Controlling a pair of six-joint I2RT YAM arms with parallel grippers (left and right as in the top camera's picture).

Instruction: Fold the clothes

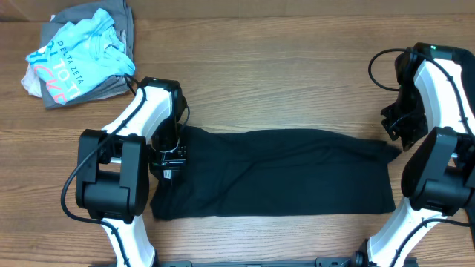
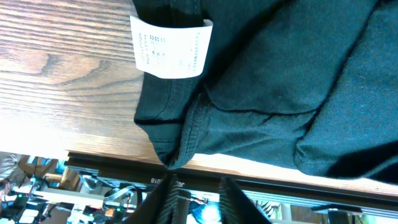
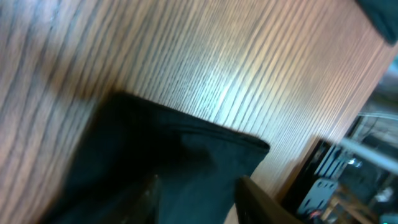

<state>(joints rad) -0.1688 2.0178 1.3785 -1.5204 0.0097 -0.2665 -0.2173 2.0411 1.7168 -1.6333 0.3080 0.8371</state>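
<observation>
The plain black short-sleeved cotton T-shirt (image 1: 282, 174) lay across the middle of the brown wood-grain table (image 1: 297, 59). It was already narrowed into one long flat band running left to right. The left gripper (image 1: 169, 152) hung over the band's left end, just beside the small white printed tag (image 2: 171, 53), with its jaws apart and nothing between them. The right gripper (image 3: 198, 186) was at the right end, jaws apart too. Black cloth showed past them, but they hung clear of it.

I'd call this the pause between folds: the lengthwise fold looked done and the crosswise fold was yet to come. The next move probably called for a clean pinch on one end's corners, through every layer, then a carry over to the other end without dragging the band askew.

There was no basket or bin anywhere in view. At the far left, a loose heap of grey and light-blue printed garments (image 1: 82, 55) sat straight on the wood.
</observation>
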